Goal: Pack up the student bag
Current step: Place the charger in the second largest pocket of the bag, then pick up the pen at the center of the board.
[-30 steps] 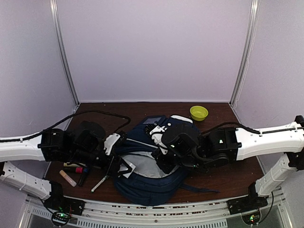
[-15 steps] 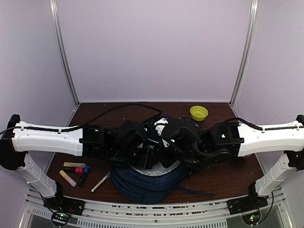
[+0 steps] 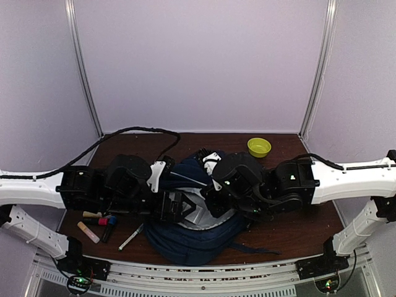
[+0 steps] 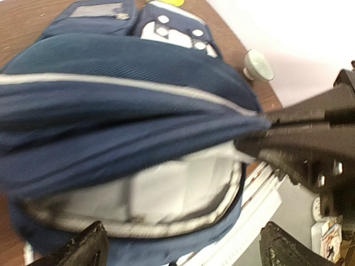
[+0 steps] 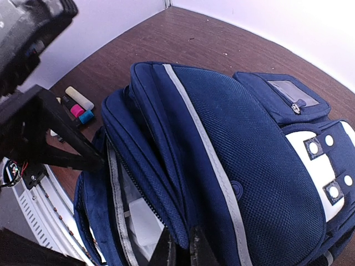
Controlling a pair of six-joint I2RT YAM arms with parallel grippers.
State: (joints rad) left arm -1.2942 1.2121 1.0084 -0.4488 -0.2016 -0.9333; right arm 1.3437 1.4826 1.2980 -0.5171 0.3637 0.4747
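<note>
Student bag: the student bag point(image 3: 185, 242) lies in the middle of the bench point(image 3: 297, 230), between the two arms, with its main compartment gaping toward the near edge and its white dotted patch toward the far side.
Mouth of the bag: the upper lip is lifted off the lower one, so the grey lining point(image 4: 166, 194) shows inside; whether anything lies in there, the blurred left wrist view does not tell.
Right claw: the right claw point(image 5: 180, 252) is pinched together on the zip edge of the upper lip and holds it up.
Left claw: the left claw point(image 4: 186, 249) stands spread wide and carries nothing, poised just before the open mouth.
Loose things: a cluster of highlighters point(image 3: 99, 221) and a pen point(image 3: 131, 237) lie on the bench to the left of the bag; a yellow bowl point(image 3: 259, 146) sits at the far right, well apart.
Step in hand: judged from the empty, spread left claw at the mouth, one item's delivery looks finished and a fetch is due.
Next move calls for: the left arm swinging out to the highlighters or the pen, lining its fingers across one slim body, closing on it, and carrying it into the gap.
Condition: the right claw must hold its pinch, or the lip is likely to sag and shut the opening.
</note>
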